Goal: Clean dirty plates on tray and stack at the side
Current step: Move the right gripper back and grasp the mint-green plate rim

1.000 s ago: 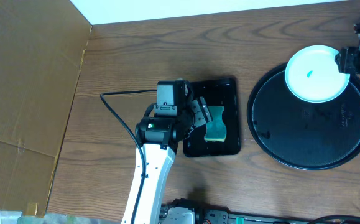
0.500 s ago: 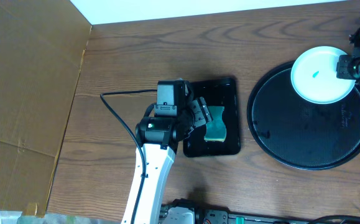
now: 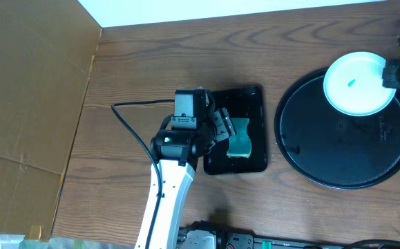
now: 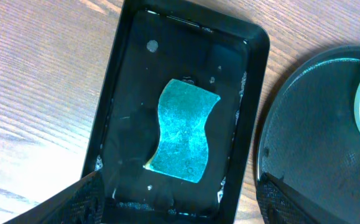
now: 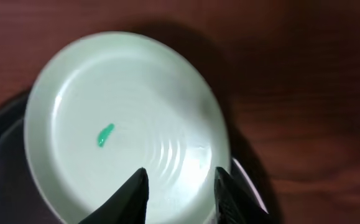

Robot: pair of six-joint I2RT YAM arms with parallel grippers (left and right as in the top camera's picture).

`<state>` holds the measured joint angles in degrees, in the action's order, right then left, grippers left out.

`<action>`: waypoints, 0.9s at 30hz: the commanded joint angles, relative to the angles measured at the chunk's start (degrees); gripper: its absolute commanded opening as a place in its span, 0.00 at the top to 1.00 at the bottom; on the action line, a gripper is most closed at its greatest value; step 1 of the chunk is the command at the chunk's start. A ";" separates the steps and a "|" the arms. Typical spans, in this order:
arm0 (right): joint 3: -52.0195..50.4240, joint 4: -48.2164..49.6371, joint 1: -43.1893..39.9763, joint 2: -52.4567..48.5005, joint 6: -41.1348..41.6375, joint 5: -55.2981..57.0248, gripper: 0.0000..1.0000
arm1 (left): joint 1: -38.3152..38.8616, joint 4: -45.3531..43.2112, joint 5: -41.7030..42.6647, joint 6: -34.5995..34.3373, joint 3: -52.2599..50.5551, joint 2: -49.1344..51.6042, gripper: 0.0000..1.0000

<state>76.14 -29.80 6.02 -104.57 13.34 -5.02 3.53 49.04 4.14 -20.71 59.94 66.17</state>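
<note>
At the far-right rim of the large round glossy black tray [image 3: 338, 152], overhanging it: pale mint round plate [image 3: 355, 83], teal-smeared. Over its right edge: right end effector [image 5: 181, 171], half-closed, grasp impossible to tell. Above the green sponge [image 4: 183, 130]: left end effector [image 4: 176, 202], released.

The pale mint round plate with a small teal smear [image 3: 357, 84] has slid to the right. It now reaches further past the upper right rim of the large round glossy black tray [image 3: 303, 149], and a wider strip of bare tray shows on its left. The right tool [image 3: 387, 73] has moved right as well. In the last half second it moved on alone, and its dark body now lies against the picture's right edge.
</note>
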 commanded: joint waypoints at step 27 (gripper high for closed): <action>0.22 -4.70 -0.09 -5.64 8.20 2.19 0.99 | -0.24 0.02 -0.72 0.76 1.27 0.07 0.21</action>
<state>76.25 -33.43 6.02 -113.36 21.98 -0.95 3.53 49.04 4.14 -20.71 59.94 66.17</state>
